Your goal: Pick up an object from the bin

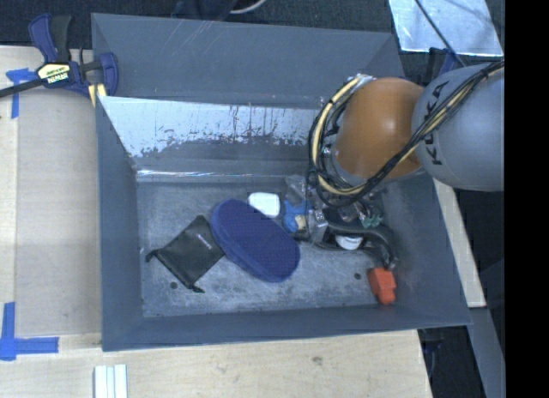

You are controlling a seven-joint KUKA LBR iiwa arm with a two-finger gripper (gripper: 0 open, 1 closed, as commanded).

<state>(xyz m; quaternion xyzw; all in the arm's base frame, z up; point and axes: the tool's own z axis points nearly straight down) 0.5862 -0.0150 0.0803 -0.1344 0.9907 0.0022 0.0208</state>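
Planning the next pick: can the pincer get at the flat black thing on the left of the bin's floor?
Probably yes. The flat black thing lies uncovered. The blue oval case lies between it and the pincer, so come in from above.

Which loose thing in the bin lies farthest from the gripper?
The black flat pouch at the left, beyond the blue oval case; the white piece and orange piece lie nearer the gripper.

Black lettering reading KUKA stands on the grey arm link [467, 143]; nothing else is legible.
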